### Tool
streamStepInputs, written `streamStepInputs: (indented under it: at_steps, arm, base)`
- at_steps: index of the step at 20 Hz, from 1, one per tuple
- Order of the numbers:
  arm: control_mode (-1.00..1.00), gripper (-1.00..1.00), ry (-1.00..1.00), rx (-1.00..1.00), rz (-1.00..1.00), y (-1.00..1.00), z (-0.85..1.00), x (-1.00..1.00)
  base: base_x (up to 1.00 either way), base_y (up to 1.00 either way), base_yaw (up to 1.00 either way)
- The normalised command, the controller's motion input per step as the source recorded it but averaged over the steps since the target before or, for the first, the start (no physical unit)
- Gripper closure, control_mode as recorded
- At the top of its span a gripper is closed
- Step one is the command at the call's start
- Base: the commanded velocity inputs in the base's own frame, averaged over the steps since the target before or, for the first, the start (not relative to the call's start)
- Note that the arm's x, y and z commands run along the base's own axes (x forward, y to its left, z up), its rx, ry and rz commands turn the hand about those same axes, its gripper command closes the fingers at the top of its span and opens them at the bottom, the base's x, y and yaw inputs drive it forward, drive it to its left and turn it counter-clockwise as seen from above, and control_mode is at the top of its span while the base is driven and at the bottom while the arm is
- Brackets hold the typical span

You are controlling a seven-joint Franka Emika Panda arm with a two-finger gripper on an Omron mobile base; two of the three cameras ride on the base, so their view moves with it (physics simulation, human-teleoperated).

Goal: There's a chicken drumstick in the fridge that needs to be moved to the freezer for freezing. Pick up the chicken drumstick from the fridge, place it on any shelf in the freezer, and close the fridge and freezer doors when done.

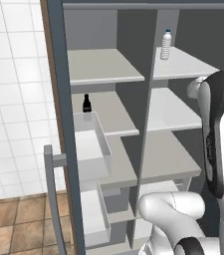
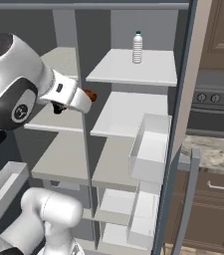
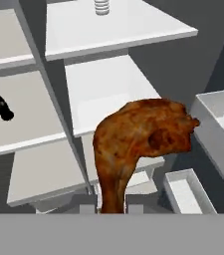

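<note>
- The chicken drumstick (image 3: pixel 136 147) is brown and fills the middle of the hand view. Its thin end goes down between the jaws, which are clenched on it.
- In the right base view, a small brown bit of the chicken drumstick (image 2: pixel 90 95) sticks out past the gripper (image 2: pixel 78 99). It hangs in the air in front of the upright wall (image 2: pixel 85 144) that splits the cabinet into two sides.
- The meat is up off the shelves and touches none of them.
- A water bottle (image 2: pixel 137 48) stands upright on the top right shelf (image 2: pixel 133 69).
- A small dark bottle (image 1: pixel 87 103) stands on a left shelf (image 1: pixel 111 112), next to the open left door (image 1: pixel 58 99).
- Both doors stand open. The right door (image 2: pixel 180 129) has white bins (image 2: pixel 151 149) on its inside.
- White wall tiles (image 1: pixel 14 99) are on the left and brown floor tiles (image 1: pixel 19 224) are below them.
- A stove (image 2: pixel 215 107) and a stone worktop (image 2: pixel 213 152) sit to the right, with brown cupboards (image 2: pixel 213 209) under them.
</note>
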Motion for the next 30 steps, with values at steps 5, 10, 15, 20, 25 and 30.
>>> streamStepInputs:
  at_steps: [5, 10, 15, 20, 25, 30]
  arm:
    - [-1.00, 1.00, -0.32, 0.38, 0.09, 1.00, -0.12, -0.34]
    - [-1.00, 1.00, -0.30, 0.27, 0.11, 0.86, 0.17, 0.00]
    - [-1.00, 1.00, -0.06, 0.06, 0.11, 0.61, 0.55, 0.00]
    - [-1.00, 1.00, 0.00, -0.06, 0.09, 0.66, 0.42, 0.01]
    - [-1.00, 1.00, 0.00, -0.04, 0.04, 0.19, 0.16, 0.23]
    - [-1.00, 1.00, -0.01, 0.00, 0.05, -0.19, 0.01, 0.37]
  base:
    - [0.00, 0.00, 0.00]
    - [0.00, 0.00, 0.00]
    - [0.00, 0.00, 0.00]
    - [0.00, 0.00, 0.00]
    - [0.00, 0.00, 0.00]
    - [0.00, 0.00, 0.00]
